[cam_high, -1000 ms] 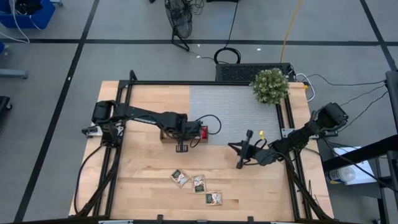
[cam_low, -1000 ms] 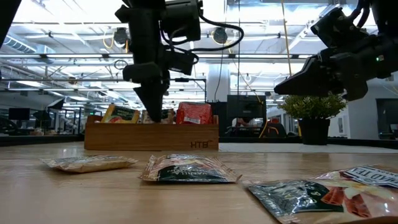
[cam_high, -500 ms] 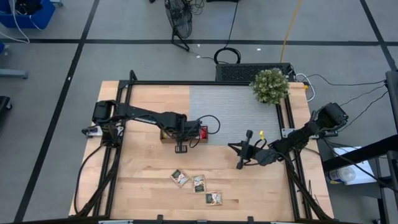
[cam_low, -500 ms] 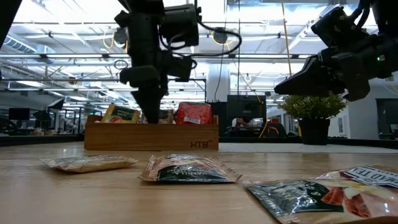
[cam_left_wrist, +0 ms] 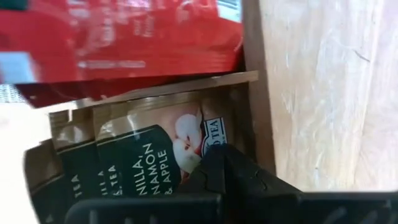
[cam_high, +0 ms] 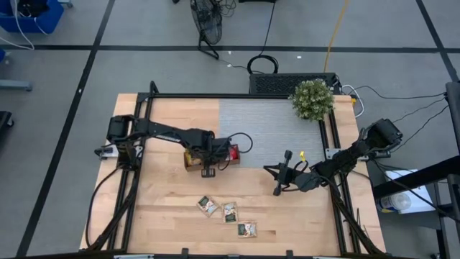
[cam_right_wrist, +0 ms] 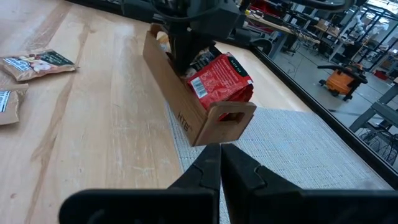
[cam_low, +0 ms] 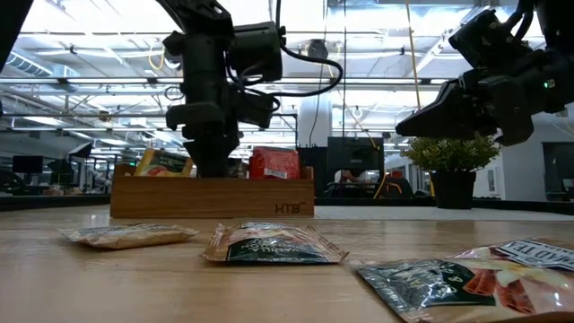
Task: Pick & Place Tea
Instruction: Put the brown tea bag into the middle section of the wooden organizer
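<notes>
My left gripper, fingers closed and holding nothing, sits in the wooden tray among tea sachets; right gripper closed nearby.

Left gripper seen dipped into wooden tray, fingers pinched together. Red sachets and orange sachets stood up in tray. Three green-and-white sachets laid flat on table up front. Right gripper held high, well apart, closed. Potted plant spotted behind.
</notes>
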Available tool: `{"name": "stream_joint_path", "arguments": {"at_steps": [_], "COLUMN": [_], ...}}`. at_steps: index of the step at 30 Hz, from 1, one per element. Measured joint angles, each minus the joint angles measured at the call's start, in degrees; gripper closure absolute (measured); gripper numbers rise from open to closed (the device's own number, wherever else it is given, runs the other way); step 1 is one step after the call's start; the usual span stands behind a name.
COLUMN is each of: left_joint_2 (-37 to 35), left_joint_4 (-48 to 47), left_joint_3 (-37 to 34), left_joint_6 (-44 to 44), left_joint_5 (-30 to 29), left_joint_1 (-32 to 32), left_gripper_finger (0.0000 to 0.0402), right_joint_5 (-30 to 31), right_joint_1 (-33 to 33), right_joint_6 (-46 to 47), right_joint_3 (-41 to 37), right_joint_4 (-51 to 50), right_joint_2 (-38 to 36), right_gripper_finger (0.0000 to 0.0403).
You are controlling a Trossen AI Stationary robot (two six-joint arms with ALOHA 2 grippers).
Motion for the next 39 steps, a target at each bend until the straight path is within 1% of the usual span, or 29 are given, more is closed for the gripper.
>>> {"name": "stream_joint_path", "arguments": {"at_steps": [4,9,12,17,19,21,25,26,33,36,39], "left_joint_2": [0.00,0.00,0.00,0.00,0.00,0.00,0.00,0.00,0.37,2.00,5.29], "left_joint_4": [0.17,0.20,0.27,1.46,2.44,3.35,3.65,3.61,3.13,3.35,4.26], "left_joint_3": [0.00,-0.01,-0.02,-0.02,-0.02,-0.02,-0.04,-0.02,-0.04,0.11,0.41], "left_joint_6": [-0.04,-0.24,-0.26,-0.33,-0.45,-0.71,-1.23,-1.55,-1.90,-1.92,-0.92], "left_joint_5": [-0.18,-3.10,-6.53,-14.25,-15.94,-15.25,-8.67,-8.06,-7.41,-5.96,-4.11], "left_joint_1": [1.36,2.29,2.32,1.42,0.97,0.63,0.38,0.36,0.73,1.49,2.35], "left_gripper_finger": [0.0401,0.0401,0.0400,0.0401,0.0400,0.0401,0.0400,0.0400,0.0400,0.0400,0.0400], "right_joint_5": [0.01,0.02,0.00,0.02,0.02,0.02,0.02,0.02,0.02,0.02,0.02], "right_joint_1": [0.00,0.01,0.00,0.00,0.01,0.02,0.01,0.01,0.01,0.02,0.02], "right_joint_6": [0.02,0.02,0.02,0.02,0.02,0.02,0.02,0.02,0.02,0.02,0.03], "right_joint_3": [0.00,0.00,0.00,0.00,0.00,0.00,0.00,0.00,0.00,0.00,0.00], "right_joint_4": [0.00,0.00,0.00,0.00,0.00,0.00,0.00,0.00,0.00,0.00,0.02], "right_joint_2": [0.00,0.00,0.00,0.00,0.00,0.00,0.00,0.00,0.00,0.00,-0.02], "right_gripper_finger": [0.0403,0.0403,0.0403,0.0403,0.0403,0.0403,0.0403,0.0403,0.0403,0.0403,0.0403]}}
